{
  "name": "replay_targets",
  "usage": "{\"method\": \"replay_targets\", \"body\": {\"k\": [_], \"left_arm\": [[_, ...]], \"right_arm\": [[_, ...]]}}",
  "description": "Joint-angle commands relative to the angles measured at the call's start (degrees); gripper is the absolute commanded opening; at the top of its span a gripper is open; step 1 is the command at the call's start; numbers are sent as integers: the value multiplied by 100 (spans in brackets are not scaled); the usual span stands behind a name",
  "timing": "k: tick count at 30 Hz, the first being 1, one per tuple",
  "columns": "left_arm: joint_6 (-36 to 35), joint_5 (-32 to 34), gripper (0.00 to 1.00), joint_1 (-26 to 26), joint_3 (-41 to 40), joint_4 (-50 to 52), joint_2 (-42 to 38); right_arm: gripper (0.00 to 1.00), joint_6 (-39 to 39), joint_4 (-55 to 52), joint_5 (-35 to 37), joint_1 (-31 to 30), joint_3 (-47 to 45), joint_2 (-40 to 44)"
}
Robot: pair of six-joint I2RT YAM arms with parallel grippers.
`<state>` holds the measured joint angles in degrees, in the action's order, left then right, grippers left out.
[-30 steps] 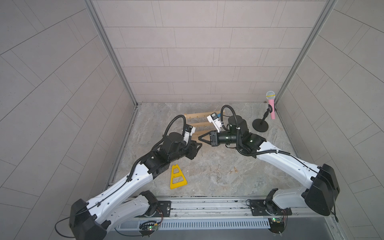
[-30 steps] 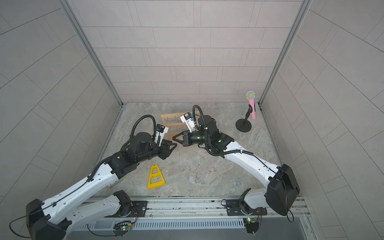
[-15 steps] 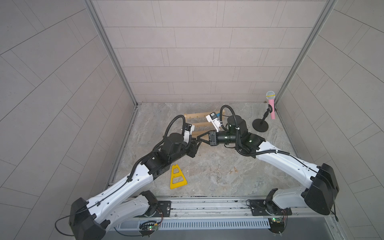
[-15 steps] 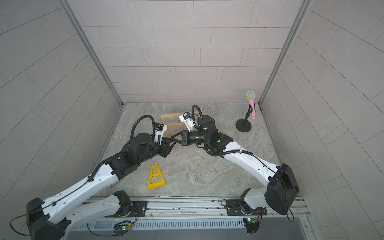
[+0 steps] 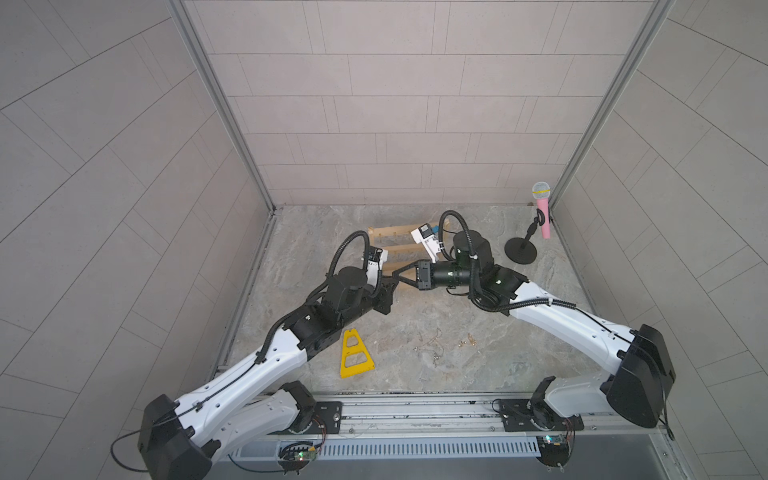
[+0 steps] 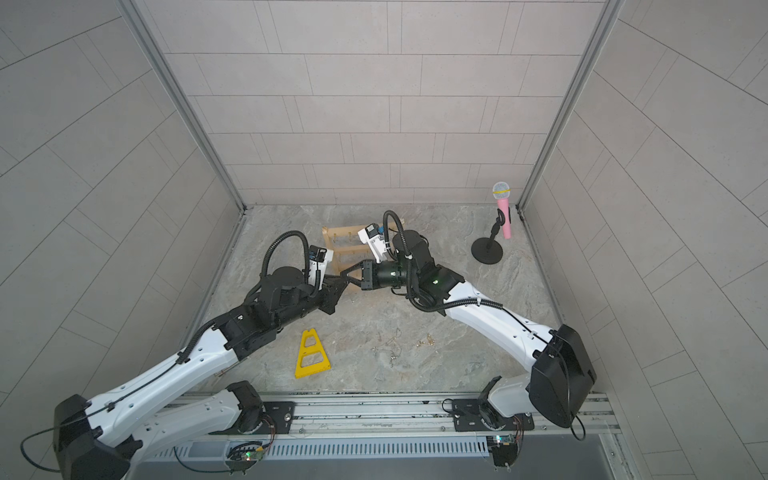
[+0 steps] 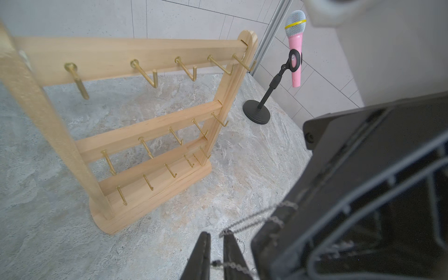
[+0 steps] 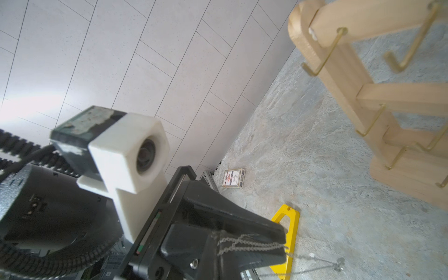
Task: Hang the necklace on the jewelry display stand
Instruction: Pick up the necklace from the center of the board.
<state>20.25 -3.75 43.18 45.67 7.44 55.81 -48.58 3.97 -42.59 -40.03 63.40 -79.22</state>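
Note:
The jewelry display stand point(image 5: 398, 248) point(image 6: 340, 232) is pale wood with brass hooks and stands upright at the back of the table, clear in the left wrist view point(image 7: 150, 133) and the right wrist view point(image 8: 339, 72). The necklace point(image 7: 254, 218) point(image 8: 249, 244) is a thin silver chain stretched between both grippers, a small pendant point(image 8: 339, 261) dangling beyond. My right gripper point(image 5: 393, 277) point(image 6: 343, 274) point(image 8: 218, 238) is shut on the chain. My left gripper point(image 5: 392, 286) point(image 6: 338, 286) point(image 7: 215, 236) meets it tip to tip in front of the stand, jaws a narrow gap apart with a beaded strand in that gap.
A flat yellow triangular frame point(image 5: 355, 353) point(image 6: 311, 353) point(image 8: 288, 218) lies near the front. Loose thin chains point(image 5: 432, 345) point(image 6: 388, 349) lie right of it. A black round-based stand with a pink microphone point(image 5: 521, 249) point(image 7: 257, 112) is at the back right. A small box point(image 8: 234, 178) lies by the left wall.
My left gripper has moved up to the right gripper's tips and its jaws have narrowed around the chain. The right gripper has edged left, staying shut.

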Motion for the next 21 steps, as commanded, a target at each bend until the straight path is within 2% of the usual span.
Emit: {"method": "replay_targets", "body": {"k": [1,5,9,15,21], "left_arm": [[-3,110,10,22,-27,-74,-91],[49,384,7,24,11,148,-170],[43,368,2,24,78,266,-154],[56,359,0,24,135,357,-98],[181,864,0,8,244,622,-177]], "right_arm": [[0,-147,216,85,11,-35,-23],[0,-294,417,86,106,-185,-6],[0,-417,644,68,187,-351,-18],[0,-555,908,6,247,-497,-97],[2,-314,605,-64,351,-400,-58]]}}
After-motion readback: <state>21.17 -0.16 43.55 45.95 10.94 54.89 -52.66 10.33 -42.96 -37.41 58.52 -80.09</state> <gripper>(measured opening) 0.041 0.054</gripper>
